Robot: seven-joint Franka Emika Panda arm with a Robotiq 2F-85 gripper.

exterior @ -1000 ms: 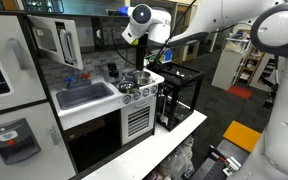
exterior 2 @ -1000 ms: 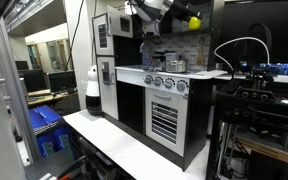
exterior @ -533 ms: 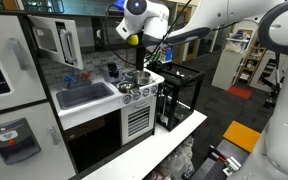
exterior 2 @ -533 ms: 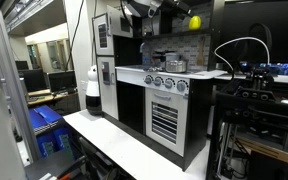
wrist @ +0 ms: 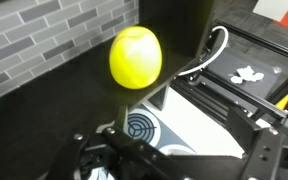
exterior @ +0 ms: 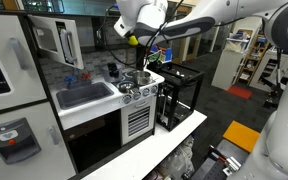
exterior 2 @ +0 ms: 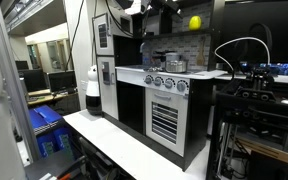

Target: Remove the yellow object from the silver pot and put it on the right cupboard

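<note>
The yellow object point(wrist: 135, 57) is a round ball resting on the dark top of the right cupboard point(wrist: 64, 95), in front of a grey brick wall. It also shows in both exterior views, high up on the toy kitchen point(exterior: 132, 40) point(exterior 2: 194, 21). My gripper point(wrist: 179, 152) hangs open just short of the ball, its fingers spread wide with nothing between them. In an exterior view my gripper point(exterior: 136, 30) sits right beside the ball. The silver pot point(exterior: 136, 77) stands on the stove below, and the ball is not in it.
A grey sink point(exterior: 84, 96) lies beside the stove, and an open cupboard door point(exterior: 64, 40) stands above it. A black 3D printer point(exterior: 180, 95) stands against the kitchen's side on a white table point(exterior: 154, 150). A stove burner point(wrist: 144, 127) shows below my gripper.
My arm has drawn back a little from the ball. The ball has stayed in place on the cupboard top, and the jaws have stayed open.
</note>
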